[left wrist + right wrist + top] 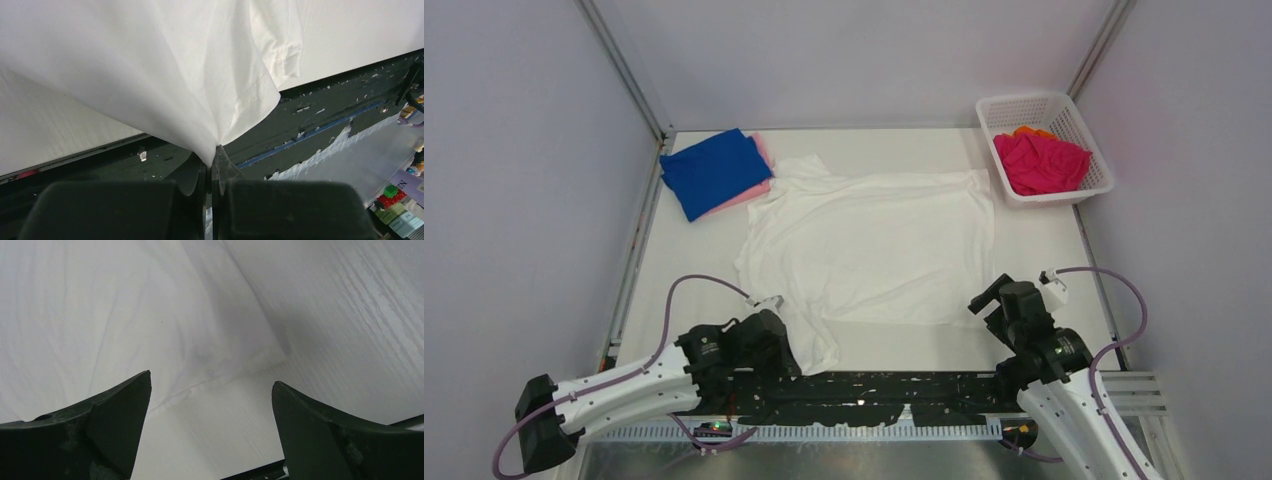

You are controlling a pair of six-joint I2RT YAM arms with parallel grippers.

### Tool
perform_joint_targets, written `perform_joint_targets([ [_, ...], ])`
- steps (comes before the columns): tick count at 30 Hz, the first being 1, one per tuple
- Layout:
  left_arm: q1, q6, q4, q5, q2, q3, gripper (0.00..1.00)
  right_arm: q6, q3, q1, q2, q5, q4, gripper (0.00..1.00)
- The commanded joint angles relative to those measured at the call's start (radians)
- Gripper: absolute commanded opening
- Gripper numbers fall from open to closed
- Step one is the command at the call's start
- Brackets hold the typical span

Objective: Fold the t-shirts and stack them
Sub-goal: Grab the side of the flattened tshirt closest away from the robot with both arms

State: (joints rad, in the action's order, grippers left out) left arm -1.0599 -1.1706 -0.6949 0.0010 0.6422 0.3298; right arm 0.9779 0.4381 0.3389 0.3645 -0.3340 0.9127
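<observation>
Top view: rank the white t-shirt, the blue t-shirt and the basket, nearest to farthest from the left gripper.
1. White t-shirt, pinched in the left gripper.
2. Blue t-shirt, far left.
3. Basket, far right corner.

White wood-grain table, chipped black tape strip along near edge, alu rail down its left side. Plain pale grey left wall, back wall, right wall; alu posts at back corners. Even soft light, faint shadows. Small coloured clutter below table's near edge
</observation>
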Motion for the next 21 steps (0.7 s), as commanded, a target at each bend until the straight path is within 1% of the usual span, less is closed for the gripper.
perform_joint_targets([
  [1, -0.004, 0.009, 0.002, 0.050, -0.018, -0.016, 0.00, 0.137, -0.044, 0.001, 0.004, 0.055, 0.081, 0.99],
  [7, -0.003, 0.006, -0.006, 0.084, -0.031, -0.022, 0.00, 0.184, -0.068, 0.000, 0.014, 0.022, 0.040, 1.00],
  [10, -0.004, 0.009, -0.051, 0.093, -0.041, -0.004, 0.00, 0.225, -0.111, 0.000, 0.032, 0.049, -0.010, 0.97],
  [14, -0.003, 0.002, -0.069, 0.094, -0.066, -0.007, 0.00, 0.268, -0.164, 0.000, 0.049, 0.070, -0.043, 0.96],
  [17, -0.003, -0.003, -0.080, 0.093, -0.073, -0.006, 0.00, 0.267, -0.162, 0.000, 0.045, 0.003, -0.041, 0.94],
  [21, -0.004, -0.016, -0.109, 0.107, -0.082, -0.007, 0.00, 0.265, -0.177, -0.001, 0.039, -0.050, -0.073, 0.87],
])
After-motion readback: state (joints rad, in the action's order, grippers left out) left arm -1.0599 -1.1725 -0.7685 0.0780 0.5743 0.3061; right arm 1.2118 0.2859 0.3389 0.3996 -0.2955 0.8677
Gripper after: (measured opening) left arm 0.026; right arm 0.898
